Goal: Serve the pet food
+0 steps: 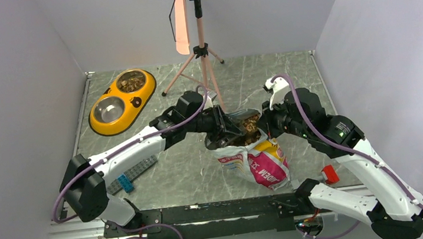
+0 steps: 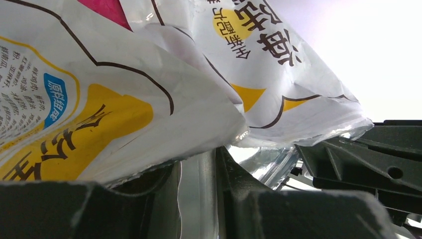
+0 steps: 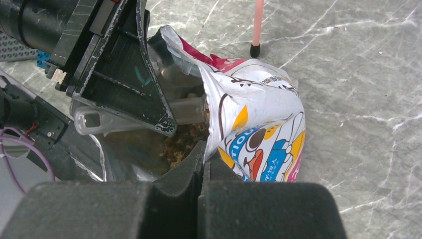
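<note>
The cartoon-printed bag stands mid-table with its mouth pulled open. Brown pet food shows inside it, and more closely in the right wrist view. My right gripper is shut on the bag's right rim. My left gripper reaches into the mouth from the left, shut on the handle of a clear plastic scoop. That handle runs between the jaws in the left wrist view, under the bag's wall. The scoop's bowl is hidden in the bag.
A yellow double dish lies at the back left; its far steel bowl holds kibble and its near bowl is bare. A pink tripod stands behind the bag. A grey studded plate and blue brick lie front left.
</note>
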Controlling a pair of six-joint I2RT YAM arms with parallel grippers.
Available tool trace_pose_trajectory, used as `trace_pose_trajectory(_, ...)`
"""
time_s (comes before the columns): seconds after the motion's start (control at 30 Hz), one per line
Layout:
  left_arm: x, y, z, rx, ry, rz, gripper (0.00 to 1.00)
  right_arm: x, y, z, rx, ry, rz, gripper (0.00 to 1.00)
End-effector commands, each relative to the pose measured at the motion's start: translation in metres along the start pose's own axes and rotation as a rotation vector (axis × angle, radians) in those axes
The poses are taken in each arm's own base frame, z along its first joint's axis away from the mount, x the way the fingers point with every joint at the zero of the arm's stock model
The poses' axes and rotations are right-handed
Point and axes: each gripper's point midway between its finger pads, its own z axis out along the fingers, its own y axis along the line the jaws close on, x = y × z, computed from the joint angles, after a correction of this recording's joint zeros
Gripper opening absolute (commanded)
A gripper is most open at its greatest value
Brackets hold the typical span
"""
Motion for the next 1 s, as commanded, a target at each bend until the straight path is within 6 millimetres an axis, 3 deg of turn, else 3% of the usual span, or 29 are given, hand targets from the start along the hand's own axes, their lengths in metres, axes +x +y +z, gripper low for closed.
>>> trace_pose_trajectory(0.0,0.009,-0.073,-0.033,0.246,0.001,0.139,0.00,-0.048,0.005,-0.008,-0.014,-0.191,-0.015,0.00)
trace_pose_trajectory(0.2,0.028,-0.072,-0.056,0.244,0.029,0.131,0.00,-0.041,0.001,-0.005,0.002,-0.181,-0.019,0.00)
trace_pose_trajectory(0.4,0.033,-0.070,-0.071,0.224,0.002,0.107,0.00,-0.037,-0.003,-0.004,0.021,-0.179,-0.021,0.00)
trace_pose_trajectory(0.77,0.040,-0.035,-0.082,0.129,-0.003,0.070,0.00,-0.044,-0.007,-0.008,0.049,-0.199,-0.015,0.00)
trace_pose_trajectory(0.97,0.041,-0.024,-0.098,0.065,-0.057,0.091,0.00,-0.046,-0.013,-0.015,0.082,-0.204,-0.014,0.00)
